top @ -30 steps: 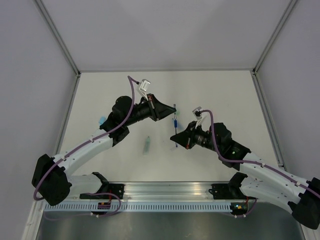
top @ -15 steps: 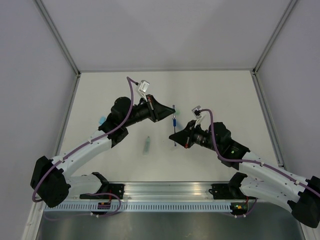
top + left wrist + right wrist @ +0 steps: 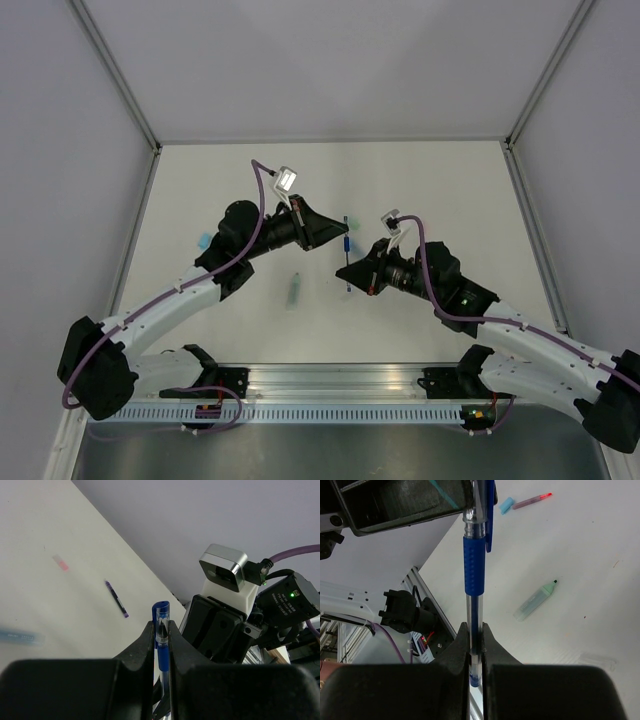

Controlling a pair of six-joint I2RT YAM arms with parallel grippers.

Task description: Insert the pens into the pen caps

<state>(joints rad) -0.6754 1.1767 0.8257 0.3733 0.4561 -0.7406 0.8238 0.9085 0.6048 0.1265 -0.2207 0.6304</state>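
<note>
A blue pen hangs above the table between my two grippers. My right gripper is shut on its clear barrel, below the blue grip. My left gripper is shut on a clear pen cap with a blue clip, and the pen's dark tip sits inside that cap. From above, the left gripper and right gripper face each other along the pen. On the table lie a red-pink pen, a dark purple pen, a light blue cap and a pink cap.
A mint green tube with a dark tip lies on the white table near the left arm. Grey walls close in the back and both sides. A metal rail with the arm bases runs along the near edge.
The left gripper has moved slightly nearer with the cap. The right gripper has edged left with the pen. Both grips are unchanged.
</note>
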